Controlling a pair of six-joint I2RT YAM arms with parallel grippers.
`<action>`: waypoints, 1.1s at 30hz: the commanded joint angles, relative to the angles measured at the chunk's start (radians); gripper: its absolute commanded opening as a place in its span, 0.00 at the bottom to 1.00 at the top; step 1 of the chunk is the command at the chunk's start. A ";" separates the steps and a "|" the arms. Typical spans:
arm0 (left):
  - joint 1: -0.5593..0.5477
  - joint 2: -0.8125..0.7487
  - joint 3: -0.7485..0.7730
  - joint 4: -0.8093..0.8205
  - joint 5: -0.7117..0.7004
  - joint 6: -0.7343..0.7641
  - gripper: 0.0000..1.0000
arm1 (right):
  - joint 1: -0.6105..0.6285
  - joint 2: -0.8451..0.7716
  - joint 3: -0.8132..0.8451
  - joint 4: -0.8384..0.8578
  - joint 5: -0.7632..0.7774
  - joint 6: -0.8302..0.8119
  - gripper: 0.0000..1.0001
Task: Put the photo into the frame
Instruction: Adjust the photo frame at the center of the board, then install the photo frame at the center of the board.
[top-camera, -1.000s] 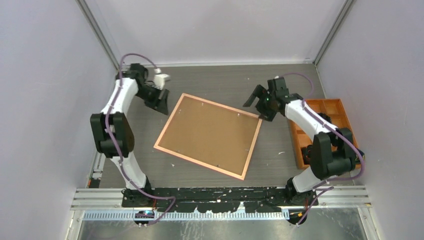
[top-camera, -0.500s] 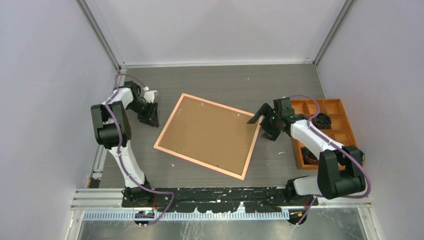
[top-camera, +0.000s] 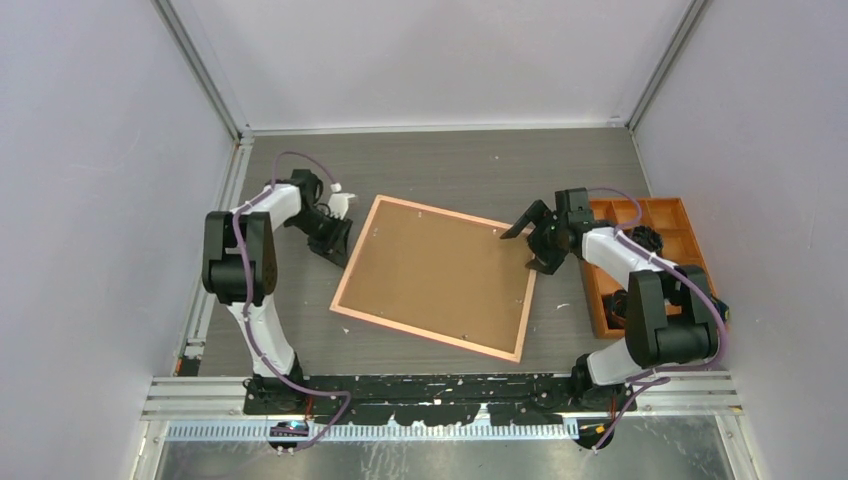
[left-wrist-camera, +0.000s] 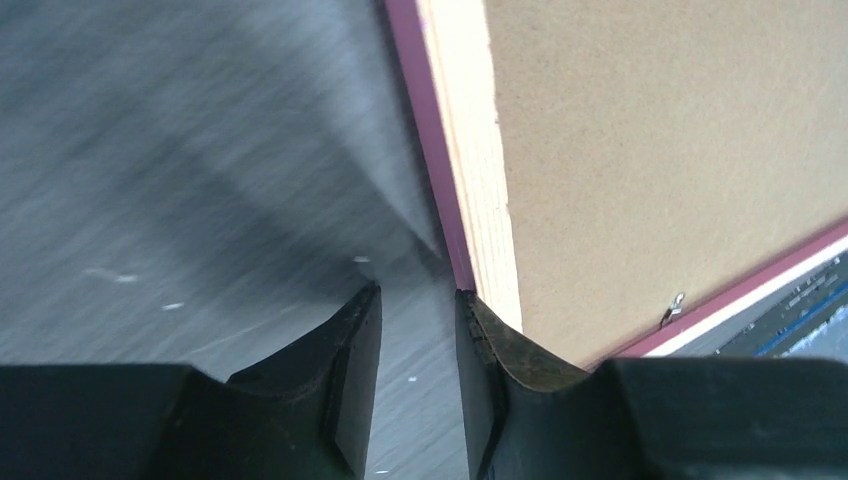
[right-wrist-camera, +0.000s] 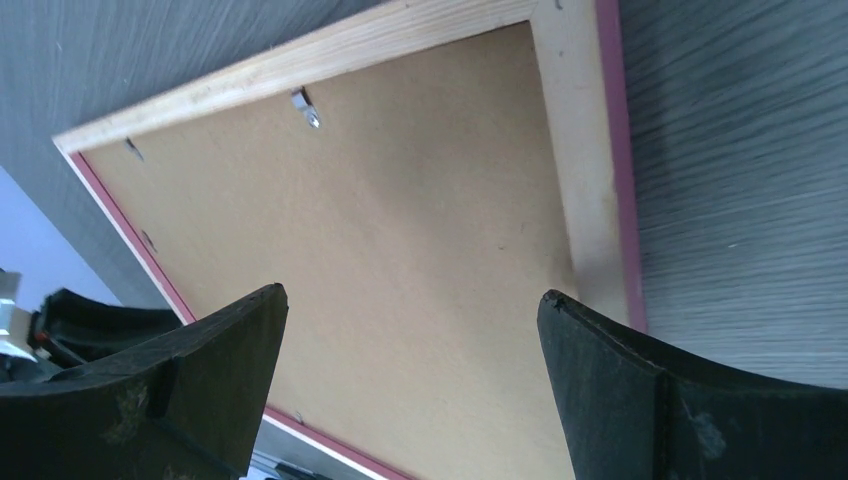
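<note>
Top external, frame (top-camera: 435, 275) back-up (tray (top-camera: 660, 201) at right), left fingers (left-wrist-camera: 350, 380) barely parted at edge, right fingers (right-wrist-camera: 620, 400) spread.

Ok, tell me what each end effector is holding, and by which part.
Nothing is held. The left end effector has a narrow empty gap beside the frame; the right end effector is wide open over it.

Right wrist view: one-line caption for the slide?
Right gripper, jaws wide open, poised over a corner of the face-down frame, brown backing board up, on the grey table.
</note>
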 joint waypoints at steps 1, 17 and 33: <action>-0.069 -0.057 -0.072 -0.040 0.093 0.033 0.35 | -0.031 -0.017 0.085 -0.044 0.040 -0.061 1.00; -0.039 -0.067 0.008 -0.143 0.254 0.032 0.37 | 0.327 0.202 0.427 0.041 0.056 0.011 0.82; -0.045 0.100 0.025 -0.034 0.290 -0.076 0.20 | 0.570 0.690 0.813 0.112 0.026 0.133 0.50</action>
